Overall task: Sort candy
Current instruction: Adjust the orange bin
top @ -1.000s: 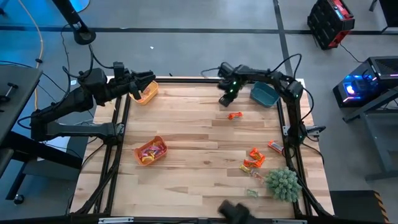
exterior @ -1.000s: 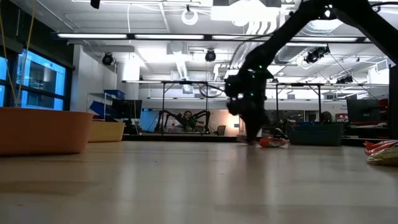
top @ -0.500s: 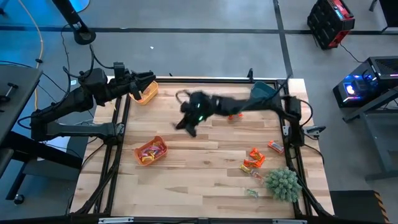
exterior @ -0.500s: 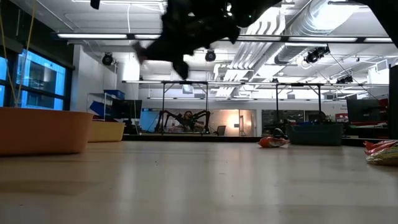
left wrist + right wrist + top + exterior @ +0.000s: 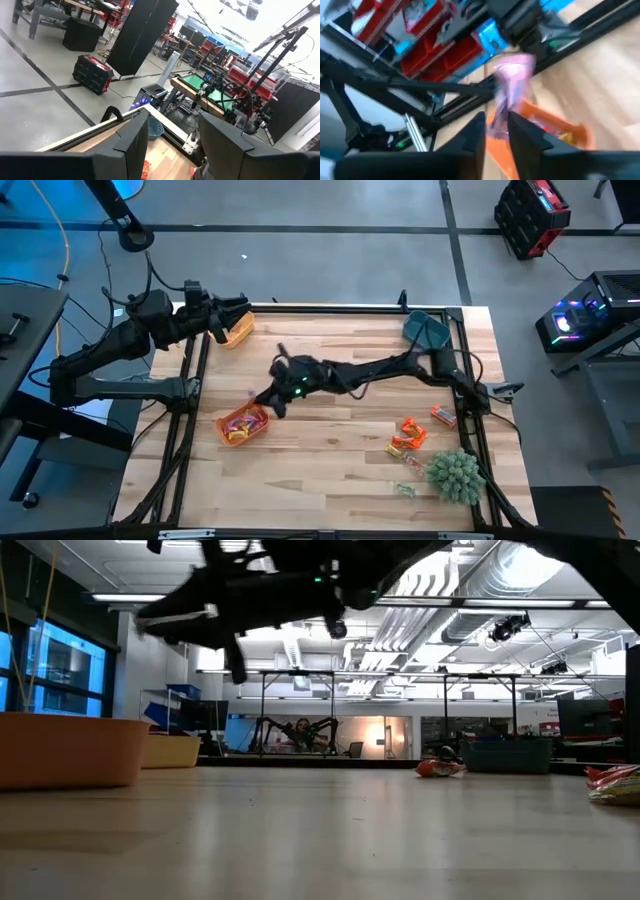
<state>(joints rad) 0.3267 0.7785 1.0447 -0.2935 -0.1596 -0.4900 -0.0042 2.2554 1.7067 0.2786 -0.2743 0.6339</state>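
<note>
Pink-wrapped candy (image 5: 512, 82) is pinched between the two dark fingers (image 5: 470, 140) of the right end effector (image 5: 268, 398), seen clearly from the right wrist camera; the wrapper sticks out beyond the fingertips. That end effector hangs just beside the near orange tray (image 5: 243, 423), above the wooden table (image 5: 330, 460), with the right arm stretched across from the far right corner. From the low camera it shows as a dark shape high over the table top.

Nearest to the viewer in the overhead picture, a small green-wrapped sweet (image 5: 404, 490) lies by the spiky green plant ball (image 5: 455, 475). A little farther off, a loose cluster of orange sweets (image 5: 409, 436) sits on the bare wood, and a red one (image 5: 443, 416) lies near the right edge. All are well apart from the right end effector.

The near orange tray holds a heap of orange, red and yellow sweets. Farther back, the yellow-orange tray (image 5: 235, 330) stands at the far left corner; its contents cannot be made out. The left end effector (image 5: 238, 310) waits over that tray with its fingers (image 5: 134, 140) spread apart and nothing between them. The teal tray (image 5: 425, 328) is at the far right corner.
</note>
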